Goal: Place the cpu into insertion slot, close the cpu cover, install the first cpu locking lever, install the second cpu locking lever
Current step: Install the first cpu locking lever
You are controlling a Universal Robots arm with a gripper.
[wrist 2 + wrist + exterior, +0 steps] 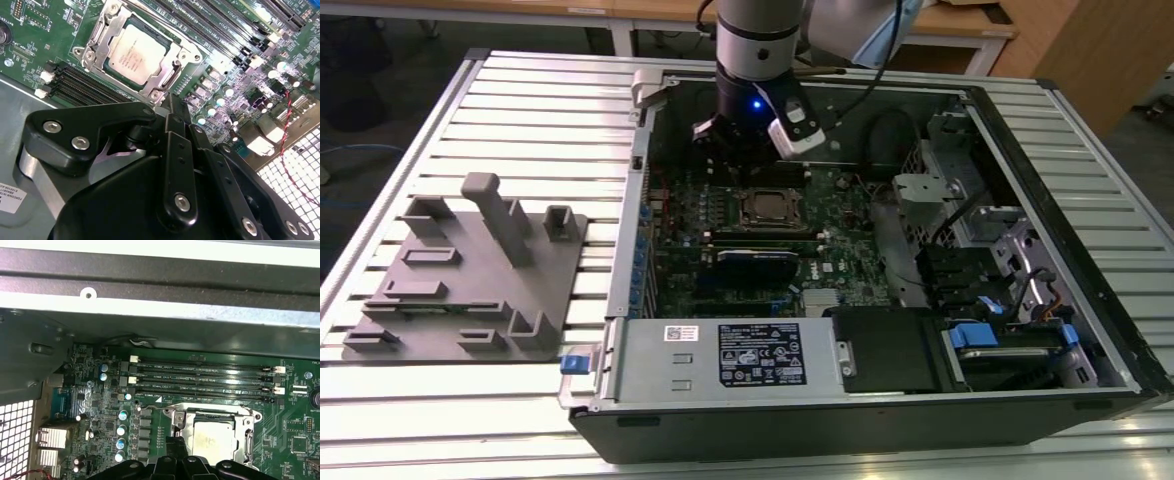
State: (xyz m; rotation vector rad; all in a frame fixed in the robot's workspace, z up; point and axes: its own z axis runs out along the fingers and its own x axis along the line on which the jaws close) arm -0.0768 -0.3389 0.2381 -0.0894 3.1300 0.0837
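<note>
My jaws (172,102) are closed together, holding nothing, close above the insertion slot (743,207) on the far part of the board (720,270). The cpu (136,54) is seated, with the cpu cover (100,37) down over it. Judged step in hand: lever locking, which calls for a precise downward press
</note>
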